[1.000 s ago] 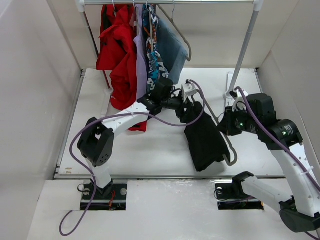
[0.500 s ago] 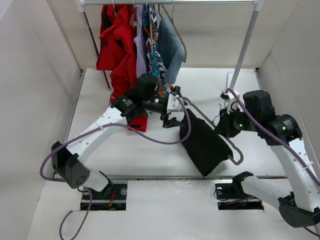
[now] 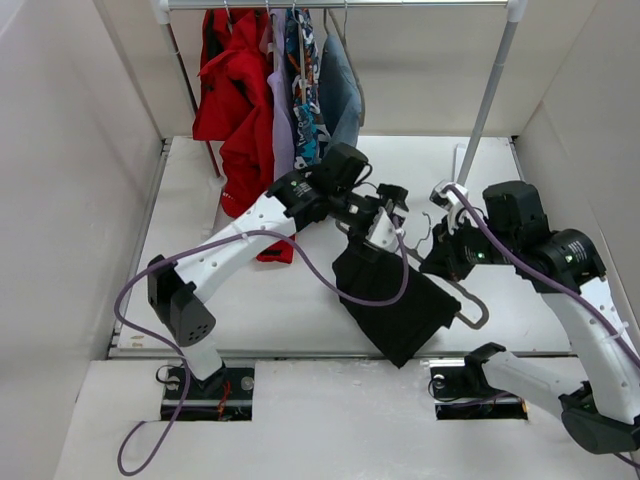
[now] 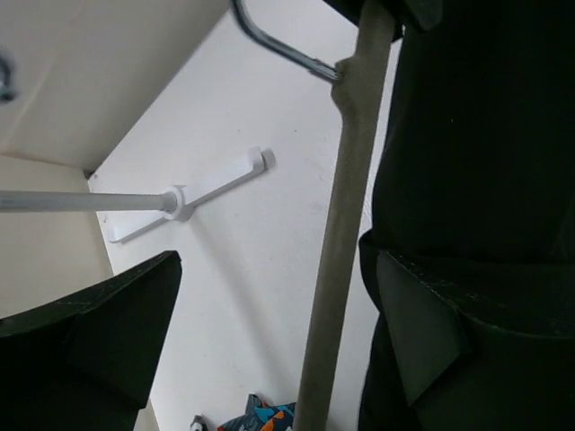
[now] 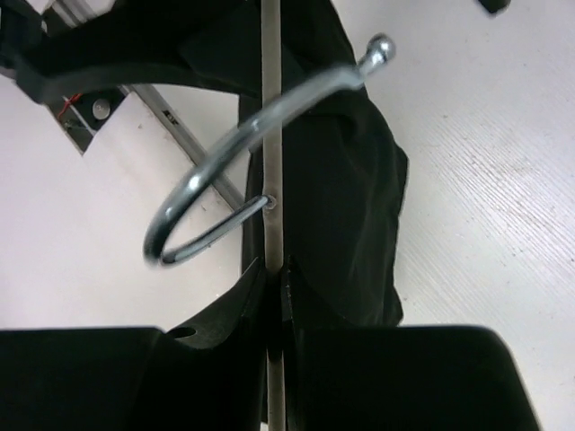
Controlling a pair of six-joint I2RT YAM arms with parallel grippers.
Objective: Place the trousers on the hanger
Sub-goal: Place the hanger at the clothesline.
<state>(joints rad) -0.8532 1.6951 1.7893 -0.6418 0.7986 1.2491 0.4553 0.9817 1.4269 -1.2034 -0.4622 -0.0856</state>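
trousers (image 3: 395, 300) hang over the hanger (image 4: 334, 269), bulk on its near side, low end close to the surface (image 3: 250, 310). right hand (image 5: 271, 278) is pinched on the hanger just below the hook (image 5: 157, 238): hold it level. left hand (image 4: 274, 269) is spread wide at the hanger's far end, bar between its fingers, unclamped. back it straight off, clear of cloth. drape looks lopsided and may slide.

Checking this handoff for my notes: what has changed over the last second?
The left gripper swung away to the left, came back and opened wide, so its fingers now stand either side of the hanger arm. The trousers shifted left, toward the near edge. The right gripper stayed shut on the hanger.
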